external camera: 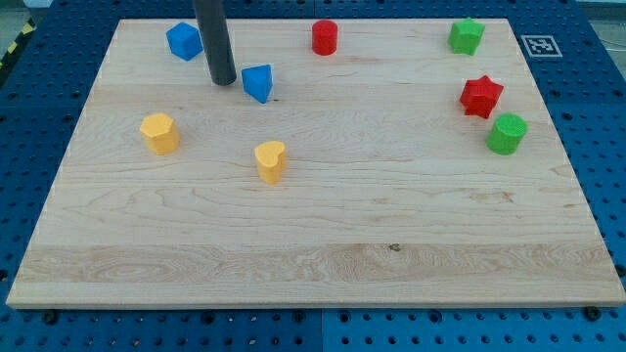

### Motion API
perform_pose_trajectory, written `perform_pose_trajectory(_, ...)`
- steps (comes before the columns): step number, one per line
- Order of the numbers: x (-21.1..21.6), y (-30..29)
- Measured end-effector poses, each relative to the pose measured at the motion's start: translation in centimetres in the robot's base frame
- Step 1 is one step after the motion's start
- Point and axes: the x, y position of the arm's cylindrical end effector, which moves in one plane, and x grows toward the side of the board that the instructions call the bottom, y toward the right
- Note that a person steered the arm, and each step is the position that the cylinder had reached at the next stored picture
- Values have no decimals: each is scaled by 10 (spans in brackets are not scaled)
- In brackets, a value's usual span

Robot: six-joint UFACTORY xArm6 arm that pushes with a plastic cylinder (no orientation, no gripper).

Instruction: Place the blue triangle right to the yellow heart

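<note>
My tip (pixel 223 81), bare rod holding nothing, sits just left of blue triangle (pixel 258 83); I'd push it down-right, skirting yellow heart (pixel 271 160).

Surround: you had blue perforated panels (pixel 39 108) around the board.
Marker: you saw a tag (pixel 539 44) at the view's top right.
Light: even.

Our tip (pixel 223 81) rests on the wooden board (pixel 323 264) near its top edge, just left of the blue triangle (pixel 258 83) and right of a blue block (pixel 184 41) by the top-left corner. We see the yellow heart (pixel 271 160) below the triangle and a yellow block (pixel 158 132) toward the left edge. A red cylinder (pixel 325 37) stands at the top edge; a green star (pixel 467 36), red star (pixel 480 96) and green cylinder (pixel 507 133) line the right side.
</note>
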Motion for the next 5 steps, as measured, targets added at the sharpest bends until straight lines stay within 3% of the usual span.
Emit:
perform_pose_trajectory(2,-6,21)
perform_pose_trajectory(3,48,34)
perform_pose_trajectory(4,72,49)
perform_pose_trajectory(5,56,39)
